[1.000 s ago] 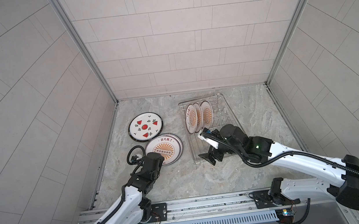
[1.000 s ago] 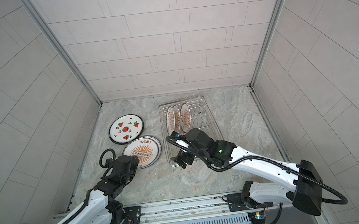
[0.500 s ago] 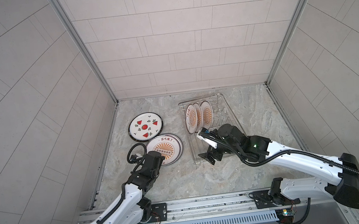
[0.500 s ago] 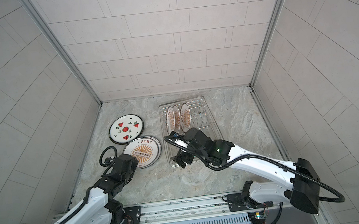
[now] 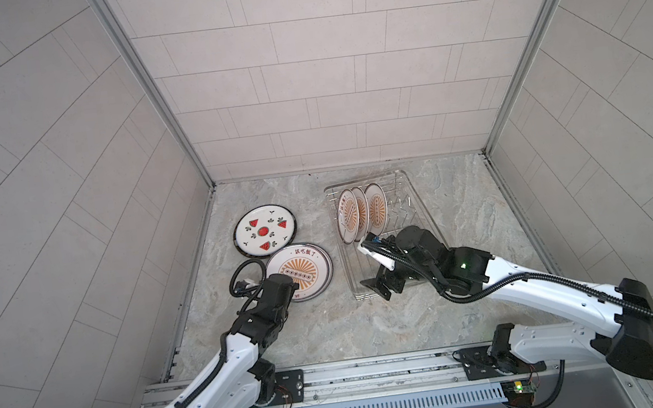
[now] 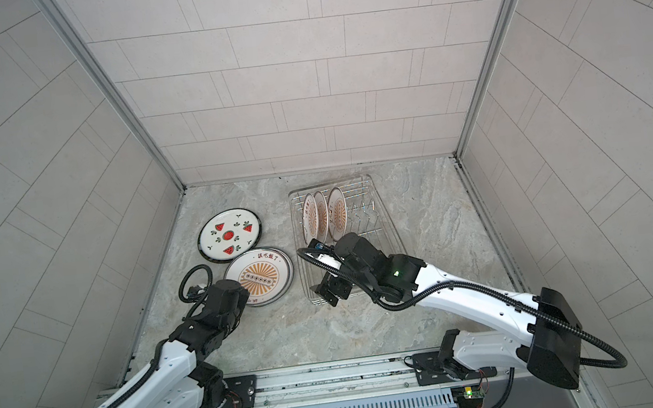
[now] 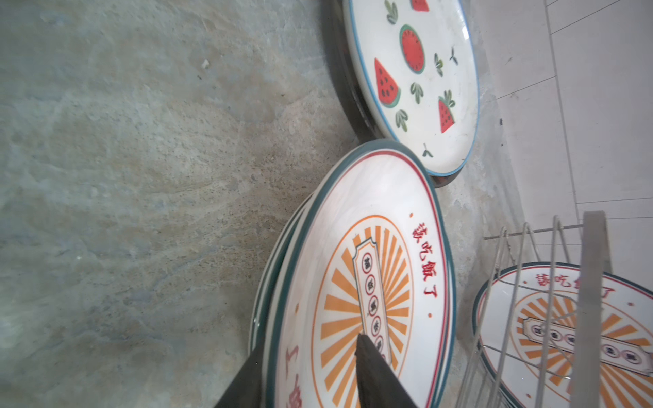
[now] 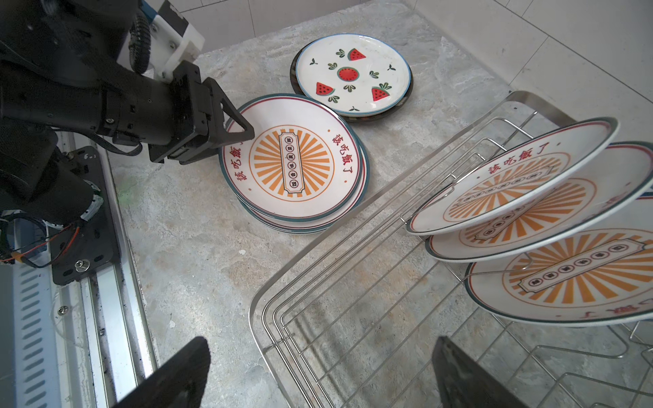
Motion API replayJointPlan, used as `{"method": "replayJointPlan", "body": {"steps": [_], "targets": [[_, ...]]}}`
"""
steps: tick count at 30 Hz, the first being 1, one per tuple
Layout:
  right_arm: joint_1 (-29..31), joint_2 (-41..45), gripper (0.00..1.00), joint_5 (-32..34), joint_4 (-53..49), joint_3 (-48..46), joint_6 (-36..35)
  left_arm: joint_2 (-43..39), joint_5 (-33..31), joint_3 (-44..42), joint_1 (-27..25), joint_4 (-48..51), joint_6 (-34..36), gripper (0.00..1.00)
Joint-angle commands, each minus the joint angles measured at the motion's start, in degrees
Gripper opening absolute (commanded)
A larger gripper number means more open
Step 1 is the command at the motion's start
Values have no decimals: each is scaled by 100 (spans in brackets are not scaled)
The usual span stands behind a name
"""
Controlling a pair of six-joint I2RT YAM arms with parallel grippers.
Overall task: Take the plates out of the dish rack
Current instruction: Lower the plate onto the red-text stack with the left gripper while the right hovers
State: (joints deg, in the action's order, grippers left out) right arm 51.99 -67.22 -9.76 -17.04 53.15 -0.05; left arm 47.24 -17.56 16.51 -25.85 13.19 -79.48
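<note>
**Left gripper on the edge of the stack, right gripper wide open over the rack**

Nearest to the robot's base, the left gripper (image 8: 235, 141) reaches onto the grey marble table (image 5: 331, 330). It meets the near edge of the sunburst stack (image 5: 299, 273), a few plates lying flat one on another, with orange rays and red characters. One finger lies over the face of the top plate and the other sits outside the rims, so the edge is between the jaws. I cannot tell if they press on it or only stand around it.

To the right, the right gripper (image 5: 382, 286) hangs over the near end of the dish rack (image 5: 402, 200). Its two fingers are spread far apart and hold nothing; below them there are only bare wires.

A little farther, just behind the stack and almost touching it, lies the watermelon plate (image 5: 264, 231). It rests flat on a darker plate that shows under its rim.

Farthest, at the back end of the rack, the three standing plates (image 5: 361, 213) lean on edge, close one behind another, all with the sunburst print. The upright prongs beside them are free.
</note>
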Motion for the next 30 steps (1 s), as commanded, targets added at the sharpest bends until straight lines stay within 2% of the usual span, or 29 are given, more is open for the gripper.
{"method": "replayJointPlan", "body": {"steps": [1,10,27,30], "targets": [[48,-45,100,80,-45,178,-124,74,-75,63,31,-104,29,43],[66,-94,100,79,-62,192,-141,-13,-235,97,27,102,63,50],[75,-120,100,150,-87,222,-153,-435,-353,60,30,256,62,47],[75,-128,100,142,-88,217,-139,-444,-268,63,29,261,123,50]]}}
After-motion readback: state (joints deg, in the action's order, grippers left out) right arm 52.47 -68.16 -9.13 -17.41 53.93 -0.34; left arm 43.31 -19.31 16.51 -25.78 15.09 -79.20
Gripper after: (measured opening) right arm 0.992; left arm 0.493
